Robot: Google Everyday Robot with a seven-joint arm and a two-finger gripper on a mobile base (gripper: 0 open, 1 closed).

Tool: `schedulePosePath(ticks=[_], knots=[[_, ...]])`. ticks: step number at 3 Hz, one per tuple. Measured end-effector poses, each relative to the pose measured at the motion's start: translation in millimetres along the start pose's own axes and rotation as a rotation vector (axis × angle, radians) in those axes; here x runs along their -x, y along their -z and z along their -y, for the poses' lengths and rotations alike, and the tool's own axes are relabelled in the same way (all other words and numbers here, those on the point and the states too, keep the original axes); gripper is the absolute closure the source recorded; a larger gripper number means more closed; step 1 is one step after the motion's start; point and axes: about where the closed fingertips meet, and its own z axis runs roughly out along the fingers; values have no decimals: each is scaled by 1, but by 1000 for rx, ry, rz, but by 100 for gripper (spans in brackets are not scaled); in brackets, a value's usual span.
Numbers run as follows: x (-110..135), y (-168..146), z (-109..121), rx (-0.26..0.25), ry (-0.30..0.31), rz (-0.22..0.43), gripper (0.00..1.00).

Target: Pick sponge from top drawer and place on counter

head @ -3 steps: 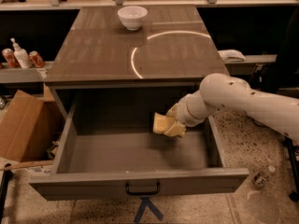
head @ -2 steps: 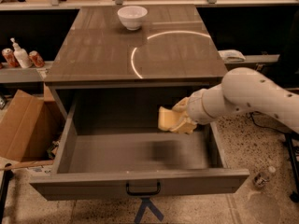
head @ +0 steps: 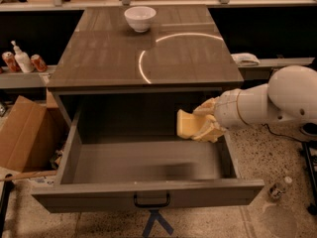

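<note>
The pale-yellow sponge (head: 186, 124) is held in my gripper (head: 202, 123), lifted above the floor of the open top drawer (head: 143, 192) near its right side. The gripper's tan fingers (head: 210, 131) are shut around the sponge's right end. My white arm comes in from the right over the drawer's right wall. The sponge hangs just below the front edge of the counter (head: 109, 58), which shows a bright curved light reflection. The drawer's inside is otherwise bare, with a blurred shadow under the sponge.
A white bowl (head: 140, 18) stands at the back of the counter. A side shelf at left holds cans and a bottle (head: 22, 59). A cardboard box (head: 22, 133) sits on the floor at left. A white cloth (head: 245, 59) lies on the right shelf.
My gripper has lifted the sponge up from the drawer floor and moved it slightly right, closer to the counter's front edge.
</note>
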Motion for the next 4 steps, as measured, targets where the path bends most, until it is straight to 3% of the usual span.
schedulePosePath(ticks=[1, 2, 4], knots=[[1, 1, 1, 0, -1, 19, 100], [10, 27, 28, -68, 47, 34, 100], [48, 55, 123, -230, 154, 94, 100]])
